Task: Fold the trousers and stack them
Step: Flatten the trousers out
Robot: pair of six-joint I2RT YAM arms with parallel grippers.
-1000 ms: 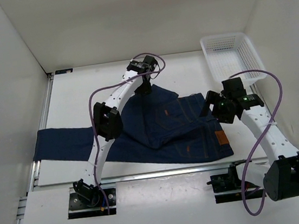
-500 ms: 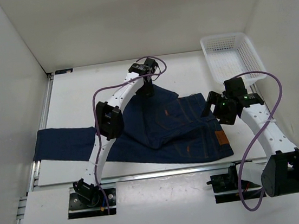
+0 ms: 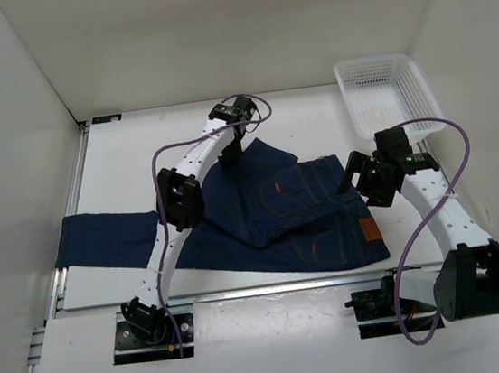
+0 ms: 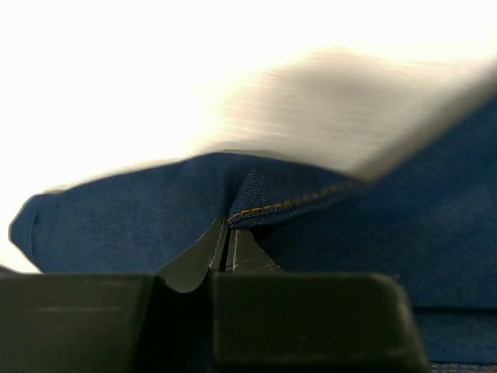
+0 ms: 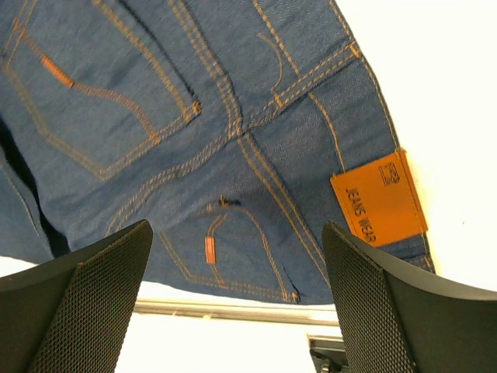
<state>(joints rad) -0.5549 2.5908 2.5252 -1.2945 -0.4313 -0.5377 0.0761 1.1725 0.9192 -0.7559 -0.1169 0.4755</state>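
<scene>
Left wrist view: my left pincer [image 4: 230, 237] is pinched on a stitched hem of the jeans [image 3: 308, 220], which sprawl across the counter's [image 3: 127, 151] middle toward its near edge. My right pincer [image 5: 235, 233] hangs wide above the waistband [image 5: 353, 101]. I'd lift slowly, watching for slip.

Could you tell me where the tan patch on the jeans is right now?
In the top view, the tan patch sits at the near right corner of the trousers, close to the near edge of the table.
</scene>
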